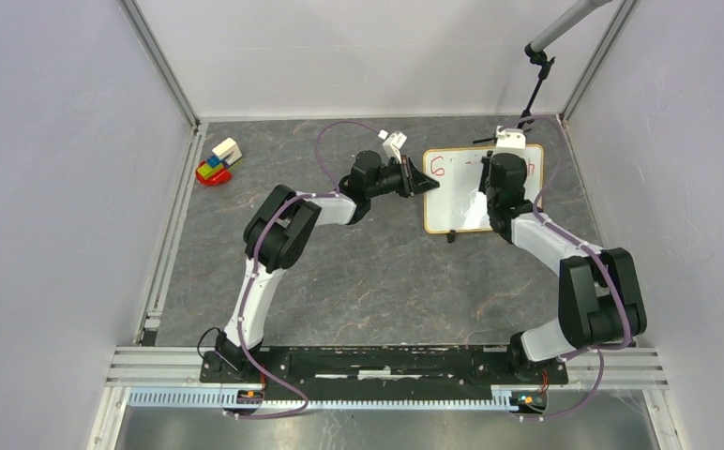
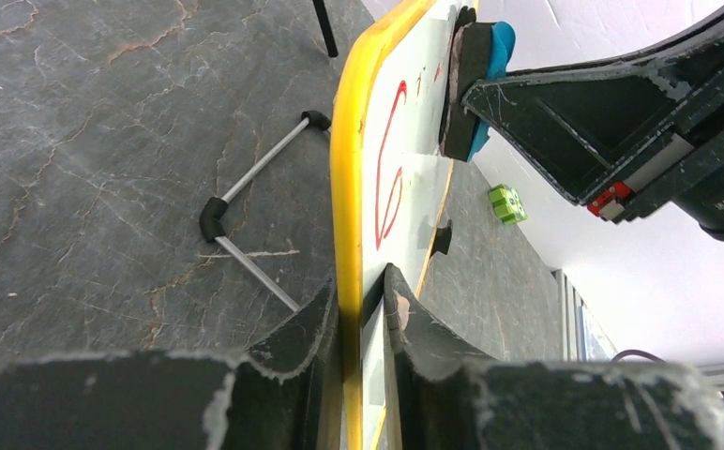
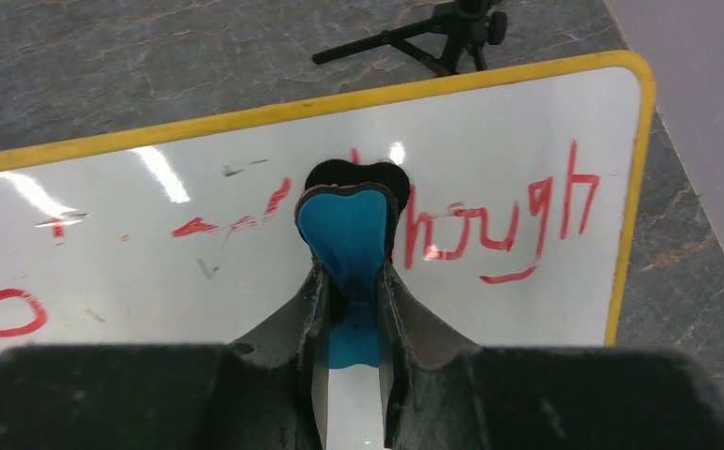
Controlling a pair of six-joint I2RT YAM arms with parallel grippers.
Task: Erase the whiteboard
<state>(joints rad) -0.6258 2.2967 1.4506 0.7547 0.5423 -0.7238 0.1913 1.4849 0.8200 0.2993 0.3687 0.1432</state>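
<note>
Right gripper (image 3: 351, 281) is clenched on a blue eraser (image 3: 344, 232), whose felt is pressed against the whiteboard (image 3: 527, 122) straight ahead, at the far right of the table (image 1: 358, 281). Red writing (image 3: 499, 225) is seen on both sides of the eraser along the board's long axis, so a sideways sweep is judged necessary. The board's left edge is clamped by the left gripper (image 2: 363, 305).

A flat rectangular whiteboard (image 1: 452, 202) with a thin yellow frame and rounded corners sits at the far right of the table (image 1: 358, 281). Red handwriting (image 3: 494, 230) marks its left and right ends; the middle shows only faint, smeared red traces.
</note>
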